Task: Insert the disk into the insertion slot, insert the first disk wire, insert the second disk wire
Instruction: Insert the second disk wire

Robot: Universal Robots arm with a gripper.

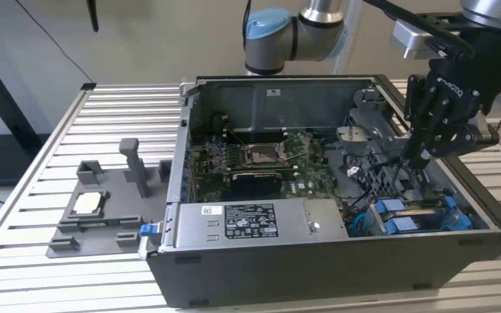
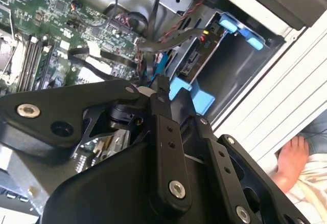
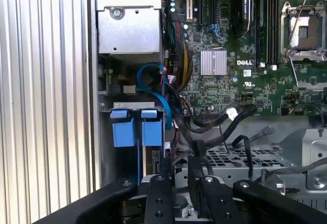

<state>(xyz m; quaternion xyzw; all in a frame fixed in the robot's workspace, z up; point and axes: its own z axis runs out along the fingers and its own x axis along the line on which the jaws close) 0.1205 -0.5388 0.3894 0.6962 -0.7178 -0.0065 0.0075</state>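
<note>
In the exterior view the disk already sits in the insertion slot at the 4 o'clock corner of the open case, blue tabs showing, so the step in hand looks like a disk wire. The gripper hangs just at the slot's 12 o'clock, jaws drawn narrow; whether a connector is pinched between them I cannot tell. Doing this well likely means holding the plug square to the disk's port, pressing straight along it, and steering clear of the loose black cables beside the cage.
</note>
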